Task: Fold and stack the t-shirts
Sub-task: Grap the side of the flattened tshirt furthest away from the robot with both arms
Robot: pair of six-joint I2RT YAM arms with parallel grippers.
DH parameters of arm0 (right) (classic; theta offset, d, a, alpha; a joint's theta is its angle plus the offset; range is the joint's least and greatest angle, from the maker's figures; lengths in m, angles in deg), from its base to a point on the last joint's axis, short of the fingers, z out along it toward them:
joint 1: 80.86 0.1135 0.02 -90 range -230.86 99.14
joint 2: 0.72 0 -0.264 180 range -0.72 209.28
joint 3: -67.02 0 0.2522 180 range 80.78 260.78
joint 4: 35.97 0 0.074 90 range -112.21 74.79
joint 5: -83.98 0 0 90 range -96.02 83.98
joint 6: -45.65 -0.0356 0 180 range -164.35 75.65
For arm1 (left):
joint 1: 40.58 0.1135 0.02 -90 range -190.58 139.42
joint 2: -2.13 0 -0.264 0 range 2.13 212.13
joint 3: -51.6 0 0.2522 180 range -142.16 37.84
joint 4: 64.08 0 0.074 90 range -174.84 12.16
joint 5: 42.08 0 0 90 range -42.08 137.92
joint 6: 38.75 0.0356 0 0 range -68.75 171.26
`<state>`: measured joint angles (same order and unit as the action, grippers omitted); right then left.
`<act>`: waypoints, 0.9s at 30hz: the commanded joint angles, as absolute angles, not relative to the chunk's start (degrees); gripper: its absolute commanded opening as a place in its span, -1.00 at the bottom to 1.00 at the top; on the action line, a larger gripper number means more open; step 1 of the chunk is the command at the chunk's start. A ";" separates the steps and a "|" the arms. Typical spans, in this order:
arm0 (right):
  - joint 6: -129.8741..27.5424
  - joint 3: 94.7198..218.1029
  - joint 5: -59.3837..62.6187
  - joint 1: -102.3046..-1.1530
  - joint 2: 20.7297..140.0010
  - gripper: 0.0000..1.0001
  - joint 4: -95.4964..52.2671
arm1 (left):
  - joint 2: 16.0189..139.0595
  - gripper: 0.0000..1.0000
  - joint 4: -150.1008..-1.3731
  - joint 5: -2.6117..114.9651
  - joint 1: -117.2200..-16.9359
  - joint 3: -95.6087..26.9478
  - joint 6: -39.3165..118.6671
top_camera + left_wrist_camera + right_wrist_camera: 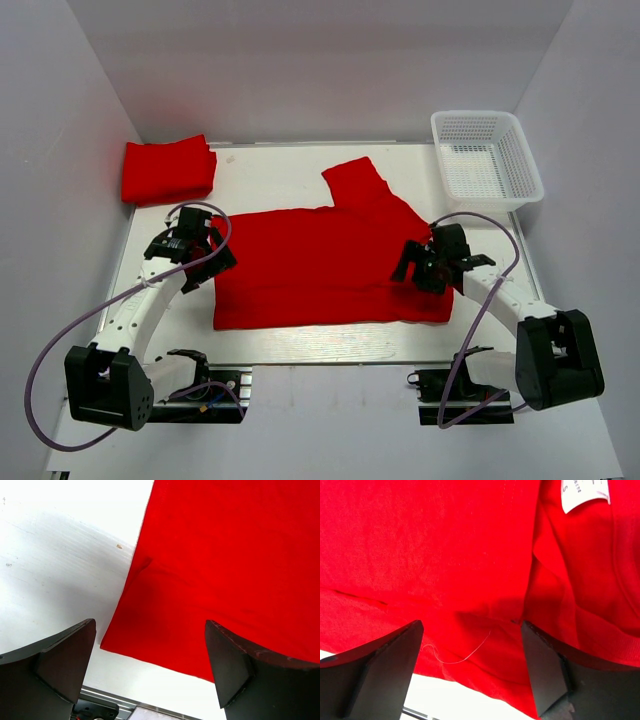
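Observation:
A red t-shirt (330,262) lies partly folded on the middle of the white table, one sleeve (357,178) pointing to the back. It also fills the left wrist view (225,565) and the right wrist view (445,555), where a white neck label (585,492) shows. A folded red t-shirt (167,169) lies at the back left. My left gripper (212,262) is open and empty above the spread shirt's left edge. My right gripper (412,266) is open and empty above its right edge, near the near hem.
A white plastic mesh basket (487,157) stands at the back right. White walls close in the table on three sides. A metal rail (320,345) runs along the table's near edge, with both arm bases on its near side.

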<state>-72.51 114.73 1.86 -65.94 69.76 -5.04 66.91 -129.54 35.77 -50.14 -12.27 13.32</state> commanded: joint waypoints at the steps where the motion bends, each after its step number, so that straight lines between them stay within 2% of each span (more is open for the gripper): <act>1: -71.69 116.72 1.71 -65.65 70.12 0.67 -7.35 | 66.21 1.00 -128.20 35.17 -50.25 -12.26 13.73; 6: -72.39 116.73 -0.92 -65.83 70.83 0.29 -6.92 | 66.82 1.00 -127.67 35.17 -50.25 -12.26 13.73; 9: -72.91 116.72 -2.06 -65.74 71.62 0.13 -6.31 | 66.82 1.00 -127.67 35.70 -50.25 -12.26 13.73; 11: -72.92 116.73 -2.33 -65.83 72.32 0.10 -5.95 | 66.82 1.00 -127.67 35.70 -50.25 -12.26 14.25; 13: -73.01 116.72 -2.59 -65.83 73.02 -0.06 -5.86 | 66.82 1.00 -127.67 35.70 -50.25 -12.26 14.25; 15: -73.44 116.64 -3.39 -65.83 73.29 -0.40 -5.51 | 66.82 1.00 -127.67 35.70 -50.25 -12.26 14.25; 16: -73.79 116.64 -3.65 -65.74 73.29 -0.99 -5.60 | 66.82 1.00 -127.67 35.70 -50.25 -12.26 14.25; 27: -73.00 117.69 -5.58 -65.91 72.06 -1.00 -4.54 | 66.82 1.00 -127.06 36.84 -50.25 -12.26 14.25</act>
<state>-73.76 114.95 -4.59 -65.83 73.06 -5.13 67.43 -128.34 35.97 -50.12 -12.25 13.82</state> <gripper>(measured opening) 0.009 0.997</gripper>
